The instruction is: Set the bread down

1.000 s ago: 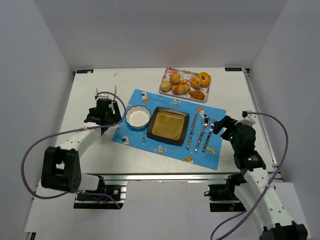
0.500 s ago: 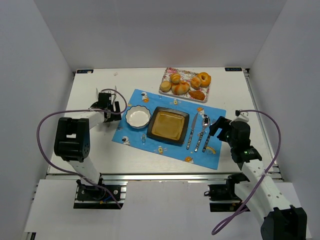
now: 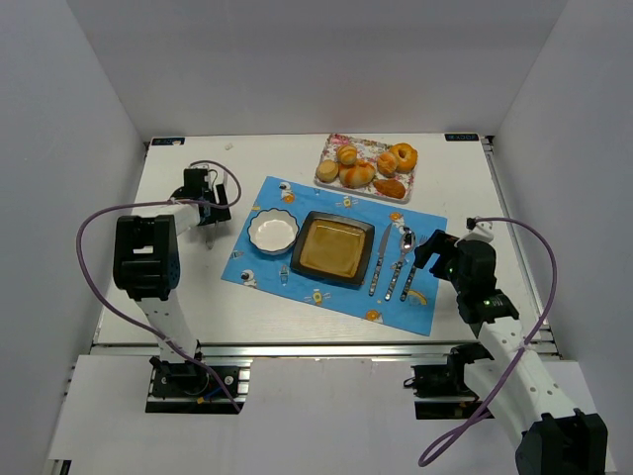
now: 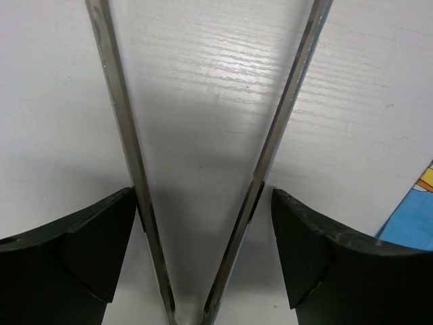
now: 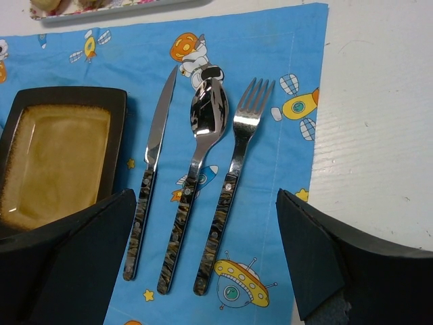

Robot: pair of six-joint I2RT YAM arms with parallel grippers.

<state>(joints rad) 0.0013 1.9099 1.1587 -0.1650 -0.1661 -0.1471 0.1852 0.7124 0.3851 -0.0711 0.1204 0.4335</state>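
Several bread pieces (image 3: 364, 166) lie on a floral tray (image 3: 406, 190) at the back of the table. A dark square plate (image 3: 333, 247) with a tan inside sits on the blue placemat (image 3: 326, 292); it also shows in the right wrist view (image 5: 57, 152). Metal tongs (image 4: 277, 135) lie on the white table, left of the mat. My left gripper (image 3: 206, 201) is open with its fingers (image 4: 81, 244) on either side of the tongs, near their hinge end. My right gripper (image 3: 435, 252) is open and empty above the cutlery handles.
A white scalloped bowl (image 3: 272, 232) sits on the mat left of the plate. A knife (image 5: 152, 169), spoon (image 5: 199, 149) and fork (image 5: 237, 162) lie side by side on the mat right of the plate. White walls surround the table.
My left gripper has moved away from me and slightly left, and the arm has swung round behind it. My right gripper has barely shifted.
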